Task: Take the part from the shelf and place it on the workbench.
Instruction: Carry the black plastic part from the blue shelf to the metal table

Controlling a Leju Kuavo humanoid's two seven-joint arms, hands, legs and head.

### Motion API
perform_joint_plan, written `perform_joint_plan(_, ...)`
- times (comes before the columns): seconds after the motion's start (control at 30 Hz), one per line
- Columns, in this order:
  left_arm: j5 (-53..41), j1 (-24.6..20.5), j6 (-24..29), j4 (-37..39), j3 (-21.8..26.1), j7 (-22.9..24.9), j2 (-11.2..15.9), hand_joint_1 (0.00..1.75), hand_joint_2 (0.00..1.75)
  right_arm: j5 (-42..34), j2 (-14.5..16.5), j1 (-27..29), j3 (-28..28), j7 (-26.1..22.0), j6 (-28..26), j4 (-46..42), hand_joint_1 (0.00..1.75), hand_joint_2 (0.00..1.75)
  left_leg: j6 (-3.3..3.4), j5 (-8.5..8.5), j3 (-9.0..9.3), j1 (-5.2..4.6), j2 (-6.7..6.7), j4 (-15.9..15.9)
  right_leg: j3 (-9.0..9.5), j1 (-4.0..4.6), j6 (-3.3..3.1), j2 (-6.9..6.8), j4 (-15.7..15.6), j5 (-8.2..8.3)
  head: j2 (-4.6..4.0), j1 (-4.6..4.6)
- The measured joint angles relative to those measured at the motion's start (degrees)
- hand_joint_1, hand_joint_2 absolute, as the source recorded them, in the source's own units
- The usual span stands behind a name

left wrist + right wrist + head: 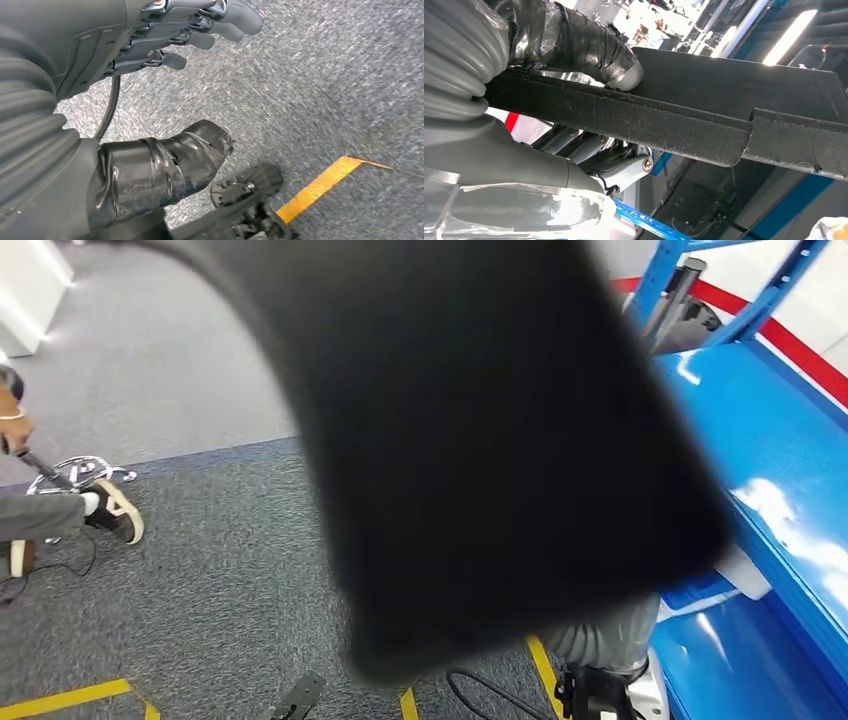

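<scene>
Close in front of the head camera, the part [480,440] is blocking most of the view: a broad, flat, matte black panel with a rounded outline, blurred from nearness. In the right wrist view its edge [634,120] is reading as a thin dark slab with a rough, felt-like rim and a stepped lip further along. The right hand [574,150] is gripping this panel, its taped thumb pressing on one face while the metal fingers are lying against the other, so the panel is pinched between them. Beside the part, to its right, the blue shelf [780,440] is showing glossy boards and an upright frame. The part is off the shelf and in the air, so by my judgement the carrying step is in hand; no workbench is recognisable to me here. The next move is likely calling for a turn away from the shelf while keeping the wide panel level and clear of the frame. On the other side of the part, the left hand [165,35] is hanging over grey carpet near a yellow floor line [325,185], fingers loosely extended and holding nothing. Further left of the part, a seated person's shoe [118,512] is resting on the carpet.
</scene>
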Motion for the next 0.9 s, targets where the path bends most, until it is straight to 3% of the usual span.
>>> perform_joint_plan(0.03, -0.3, -0.1, -0.3, 0.0, -0.4, 0.0, 0.1, 0.0, 1.75, 0.6, 0.0, 0.6, -0.3, 0.1, -0.1, -0.7, 1.75, 1.75, -0.21, -0.22, -0.05, 0.07, -0.87, 0.4, 1.45, -0.28, 0.12, 0.67, -3.5, 2.2, 0.0, 0.01)
perform_joint_plan(0.1, -0.9, -0.6, -0.8, 0.0, -1.2, -0.2, 0.3, 0.0, 1.75, 1.6, 0.0, 1.6, -0.6, 0.3, -0.1, -1.7, 1.75, 1.75, -0.87, -0.75, -0.57, 0.08, -2.49, 1.5, 3.99, -0.75, 0.27, 2.8, -9.5, 4.42, 0.0, 0.02)
perform_joint_plan(0.17, -1.3, -1.2, -1.2, 0.0, -1.7, -0.2, 0.4, 0.0, 1.75, 2.2, 0.0, 2.5, -0.9, 0.3, -0.1, -2.3, 1.75, 1.75, -1.63, -0.92, -1.23, 0.2, -3.73, 2.1, 4.6, -0.64, 0.11, 3.56, -11.0, 4.2, 0.0, 0.04)
perform_joint_plan(0.23, -1.6, -1.2, -1.5, 0.0, -2.3, -0.2, 0.6, 0.0, 1.75, 2.6, 0.0, 3.0, -1.1, 0.3, -0.1, -2.8, 1.75, 1.75, -2.22, -0.8, -1.65, 0.48, -4.3, 2.0, 4.8, -0.45, -0.54, 2.41, -11.2, 4.39, 0.0, 0.05)
perform_joint_plan(0.3, -2.0, -1.1, -1.8, 0.0, -2.9, -0.2, 0.9, 0.0, 1.75, 2.7, 0.1, 3.2, -1.1, 0.3, -0.1, -3.1, 1.75, 1.75, -2.65, -1.94, -2.62, 0.37, -1.72, 3.9, 5.18, -0.5, -1.28, 1.15, -11.6, 4.66, 0.0, -0.5)
perform_joint_plan(0.37, -2.4, -1.1, -2.1, 0.0, -3.5, -0.4, 1.0, 0.0, 1.75, 2.3, 0.2, 3.6, -1.2, 0.0, -0.1, -3.4, 1.75, 1.75, -3.03, -5.03, -5.32, 0.28, 1.98, 9.7, 5.31, -0.29, -1.72, -0.29, -11.8, 4.69, 0.0, -1.32)
perform_joint_plan(0.43, -2.2, -1.1, -2.4, 0.0, -4.0, -0.6, 1.2, 0.0, 1.75, 1.3, 0.4, 3.9, -1.2, -0.7, -0.1, -3.4, 1.75, 1.75, -3.25, -7.51, -8.42, 0.44, 3.26, 16.0, 5.32, 0.06, -1.93, -1.95, -11.8, 4.56, 0.0, -1.85)
perform_joint_plan(0.47, -2.0, -0.9, -2.5, 0.0, -4.2, -0.7, 1.4, 0.0, 1.75, 0.6, 0.5, 3.9, -1.2, -1.2, -0.1, -3.4, 1.75, 1.75, -3.23, -7.46, -8.87, 0.47, 3.49, 17.1, 5.35, 0.2, -1.99, -2.76, -11.8, 4.48, 0.0, -2.09)
perform_joint_plan(0.5, -1.8, -0.8, -2.5, 0.0, -4.3, -0.7, 1.7, 0.0, 1.75, 0.0, 0.7, 4.0, -1.2, -1.6, -0.1, -3.3, 1.75, 1.75, -3.11, -6.42, -8.2, 0.47, 3.7, 15.9, 5.43, 0.31, -2.02, -3.51, -11.8, 4.37, 0.0, -2.38)
perform_joint_plan(0.53, -1.6, -0.6, -2.5, 0.0, -4.4, -0.8, 1.9, 0.0, 1.75, -0.6, 0.8, 4.0, -1.2, -2.1, -0.1, -3.1, 1.75, 1.75, -2.88, -4.7, -6.47, 0.38, 4.23, 12.8, 5.57, 0.4, -2.0, -4.21, -11.8, 4.25, 0.0, -2.64)
perform_joint_plan(0.6, -1.4, -0.4, -2.5, 0.0, -4.5, -0.7, 2.4, 0.0, 1.75, -1.5, 1.1, 4.0, -1.2, -2.8, -0.1, -2.9, 1.75, 1.75, -2.13, -2.17, -2.46, -0.32, 7.02, 5.2, 5.93, 0.61, -1.76, -5.52, -11.9, 3.96, 0.0, -3.1)
perform_joint_plan(0.67, -1.5, -0.4, -2.4, 0.0, -4.7, -0.5, 2.9, 0.0, 1.75, -2.3, 1.2, 4.2, -1.3, -3.4, -0.1, -2.8, 1.75, 1.75, -1.39, -1.61, -0.82, -1.12, 8.46, 1.8, 6.23, 0.78, -1.31, -6.81, -12.1, 3.77, 0.0, -3.42)
perform_joint_plan(0.73, -2.0, 0.0, -2.2, 0.0, -4.9, -0.4, 3.3, 0.0, 1.75, -3.9, 1.3, 4.5, -1.5, -4.6, -0.1, -2.7, 1.75, 1.75, -0.8, -1.34, -0.68, -1.2, 6.94, 1.3, 6.65, 0.83, -0.74, -7.87, -12.4, 3.6, 0.0, -3.6)
perform_joint_plan(0.8, -2.8, 0.5, -1.7, 0.0, -5.1, -0.4, 3.7, 0.0, 1.75, -7.6, 1.4, 4.9, -2.1, -6.8, -0.1, -2.6, 1.75, 1.75, -0.26, -0.9, -0.01, -0.86, 5.47, 0.3, 6.56, 0.65, -0.24, -5.83, -11.3, 2.56, 0.0, -3.99)
perform_joint_plan(0.87, -3.4, 0.6, -1.3, 0.0, -5.5, -0.5, 3.9, 0.0, 1.75, -12.3, 1.4, 5.3, -2.8, -9.8, -0.1, -2.1, 1.75, 1.75, 0.17, -0.63, 0.45, -0.65, 3.96, -0.3, 4.04, 0.45, -0.11, -2.23, -5.9, -0.19, 0.0, -4.81)
perform_joint_plan(0.9, -3.4, 0.5, -1.1, 0.0, -5.8, -0.6, 4.0, 0.0, 1.75, -14.5, 1.5, 5.4, -3.1, -11.3, -0.1, -1.7, 1.75, 1.75, 0.3, -0.61, 0.46, -0.66, 3.17, -0.3, 2.05, 0.45, -0.1, -1.26, -2.2, -1.7, 0.0, -5.29)
